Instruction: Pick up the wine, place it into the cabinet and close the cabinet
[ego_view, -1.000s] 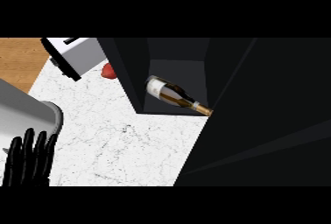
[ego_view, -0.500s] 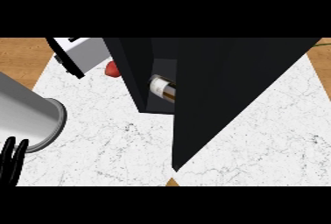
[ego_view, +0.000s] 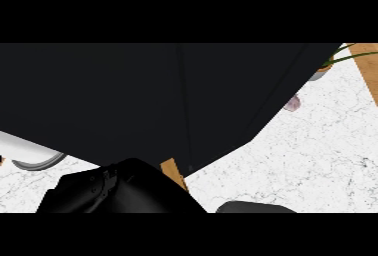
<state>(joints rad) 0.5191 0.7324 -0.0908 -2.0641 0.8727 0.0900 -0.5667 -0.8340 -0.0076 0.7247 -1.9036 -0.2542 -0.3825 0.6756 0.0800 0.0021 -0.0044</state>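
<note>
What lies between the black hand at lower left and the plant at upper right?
The black cabinet covers nearly all of that stretch between the hand and the plant, in the head view.

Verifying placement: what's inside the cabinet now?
Nothing inside shows. The cabinet fills most of the head view with black outer panels that cover its interior; the wine cannot be seen. Marble counter shows beside it.

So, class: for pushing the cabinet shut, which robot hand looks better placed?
Probably left: the left robot hand shows at the lower left, just below the black cabinet in the head view. The right robot hand shows only in part, so it cannot be judged.
</note>
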